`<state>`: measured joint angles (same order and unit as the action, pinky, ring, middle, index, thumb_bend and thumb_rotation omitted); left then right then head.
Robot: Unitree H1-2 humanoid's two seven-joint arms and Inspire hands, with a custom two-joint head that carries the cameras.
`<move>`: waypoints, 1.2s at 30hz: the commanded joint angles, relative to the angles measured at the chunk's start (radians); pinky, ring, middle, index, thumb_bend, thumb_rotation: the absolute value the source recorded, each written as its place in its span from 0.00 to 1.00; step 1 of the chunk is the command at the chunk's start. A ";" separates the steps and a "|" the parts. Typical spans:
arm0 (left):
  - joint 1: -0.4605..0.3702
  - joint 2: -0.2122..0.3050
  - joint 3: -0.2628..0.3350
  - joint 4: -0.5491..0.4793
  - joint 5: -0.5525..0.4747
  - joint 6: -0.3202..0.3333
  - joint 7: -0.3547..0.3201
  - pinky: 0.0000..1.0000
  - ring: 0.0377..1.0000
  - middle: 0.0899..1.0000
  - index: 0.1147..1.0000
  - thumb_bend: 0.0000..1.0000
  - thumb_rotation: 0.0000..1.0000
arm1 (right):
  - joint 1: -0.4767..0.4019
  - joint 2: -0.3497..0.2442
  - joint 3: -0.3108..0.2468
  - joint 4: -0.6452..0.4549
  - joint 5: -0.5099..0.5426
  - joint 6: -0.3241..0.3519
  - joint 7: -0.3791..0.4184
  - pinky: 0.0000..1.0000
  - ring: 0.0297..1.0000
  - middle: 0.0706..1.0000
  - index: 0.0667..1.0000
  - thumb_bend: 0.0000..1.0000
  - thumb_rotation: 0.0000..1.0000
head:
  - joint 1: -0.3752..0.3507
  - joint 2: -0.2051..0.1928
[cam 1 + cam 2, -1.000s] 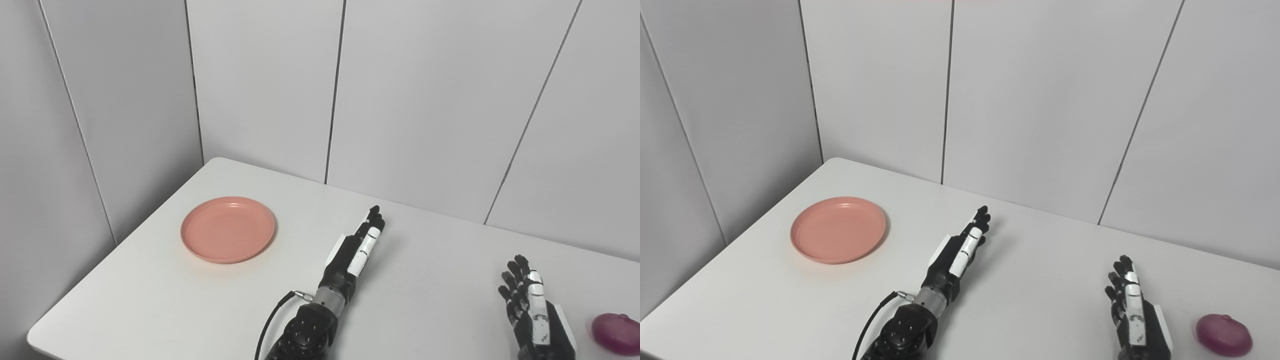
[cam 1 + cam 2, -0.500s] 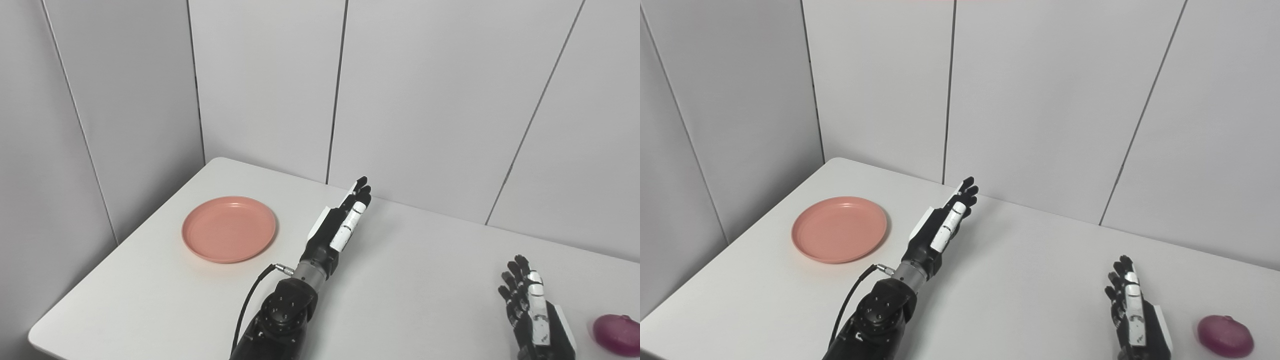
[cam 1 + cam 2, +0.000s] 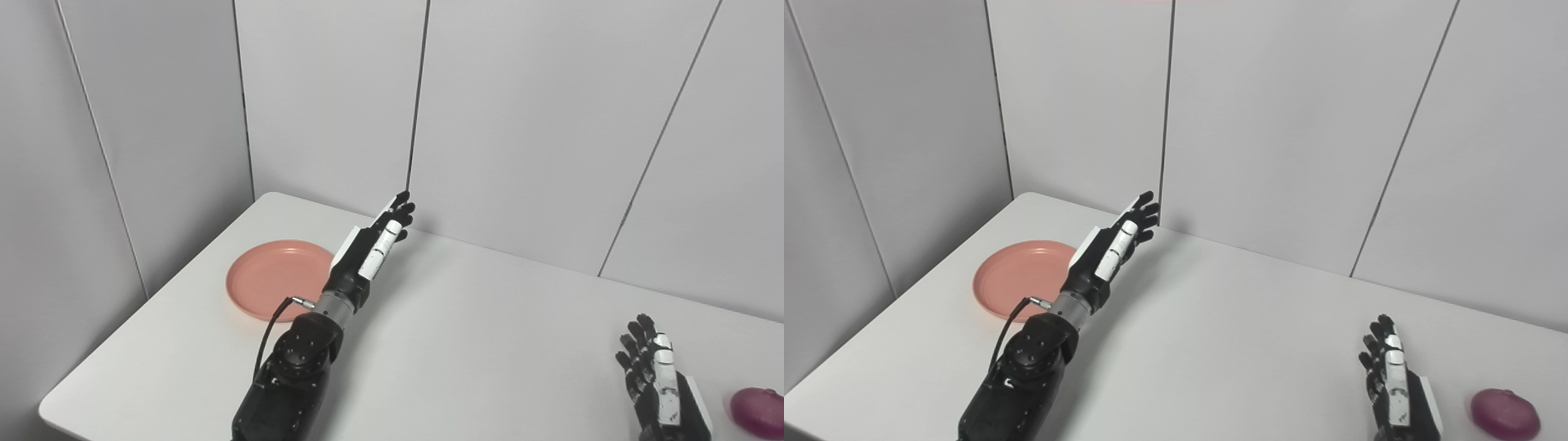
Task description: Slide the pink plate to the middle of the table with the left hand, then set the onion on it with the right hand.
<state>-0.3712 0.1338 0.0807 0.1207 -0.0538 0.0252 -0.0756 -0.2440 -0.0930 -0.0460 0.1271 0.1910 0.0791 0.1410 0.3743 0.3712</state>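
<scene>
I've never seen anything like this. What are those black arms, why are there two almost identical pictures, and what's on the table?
Those are the two arms of a human-shaped robot, each ending in a robot hand with fingers and a thumb. The two pictures come from two cameras side by side in its head, like a pair of eyes, so they show one scene from slightly different spots. On the white table lie a pink plate near the far left corner and a purple onion at the near right. The left robot hand is raised by the plate with fingers extended; the right robot hand waits open beside the onion. Neither holds anything.
</scene>
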 commanded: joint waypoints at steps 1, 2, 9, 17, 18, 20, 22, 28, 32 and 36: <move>-0.057 0.024 0.016 -0.017 -0.024 -0.005 -0.007 0.91 0.93 0.93 0.91 0.66 1.00 | -0.025 -0.002 -0.007 -0.035 0.008 -0.013 0.005 1.00 1.00 1.00 1.00 0.41 1.00 | 0.006 0.000; -0.057 0.030 0.027 -0.014 -0.033 -0.002 -0.005 0.91 0.93 0.93 0.91 0.66 1.00 | -0.024 -0.002 -0.006 -0.037 0.005 -0.011 0.002 1.00 1.00 1.00 1.00 0.41 1.00 | 0.006 0.000; -0.057 0.075 0.090 0.004 -0.097 0.007 -0.013 0.90 0.90 0.89 0.87 0.65 1.00 | -0.017 0.004 -0.004 -0.057 0.003 -0.001 -0.005 1.00 1.00 1.00 1.00 0.39 1.00 | 0.009 -0.006; -0.061 0.170 0.147 0.050 -0.103 -0.021 -0.006 0.87 0.88 0.87 0.85 0.67 1.00 | -0.016 0.001 -0.005 -0.065 0.005 0.010 -0.005 1.00 1.00 1.00 1.00 0.37 1.00 | 0.017 -0.013; -0.063 0.180 0.161 0.059 -0.118 -0.017 -0.009 0.87 0.88 0.87 0.85 0.66 1.00 | -0.016 0.000 -0.005 -0.067 0.006 0.012 -0.004 1.00 1.00 1.00 1.00 0.36 1.00 | 0.020 -0.015; -0.065 0.195 0.185 0.075 -0.137 -0.007 -0.008 0.88 0.89 0.87 0.85 0.65 1.00 | -0.015 -0.001 -0.005 -0.069 0.008 0.016 -0.002 1.00 1.00 1.00 1.00 0.36 1.00 | 0.024 -0.016; -0.066 0.204 0.200 0.083 -0.146 0.002 -0.006 0.88 0.89 0.87 0.85 0.66 1.00 | -0.015 -0.004 -0.005 -0.071 0.006 0.019 -0.001 1.00 1.00 1.00 1.00 0.35 1.00 | 0.029 -0.017; -0.069 0.246 0.235 0.156 -0.150 -0.040 -0.002 0.87 0.88 0.86 0.83 0.66 1.00 | -0.009 -0.002 -0.009 -0.090 0.010 0.036 -0.004 1.00 1.00 1.00 1.00 0.34 1.00 | 0.046 -0.022; -0.069 0.270 0.251 0.199 -0.158 -0.060 -0.007 0.90 0.88 0.86 0.82 0.67 1.00 | -0.008 -0.002 -0.011 -0.101 0.011 0.047 -0.004 1.00 1.00 1.00 1.00 0.32 1.00 | 0.052 -0.023; -0.067 0.303 0.256 0.251 -0.147 -0.104 -0.009 0.88 0.88 0.85 0.82 0.67 1.00 | -0.005 -0.001 -0.011 -0.115 0.009 0.055 -0.006 1.00 1.00 1.00 1.00 0.30 1.00 | 0.058 -0.024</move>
<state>-0.3862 0.3926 0.3282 0.3797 -0.2066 -0.0182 -0.0834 -0.2202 -0.0937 -0.0515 0.0518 0.1918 0.1332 0.1359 0.4310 0.3467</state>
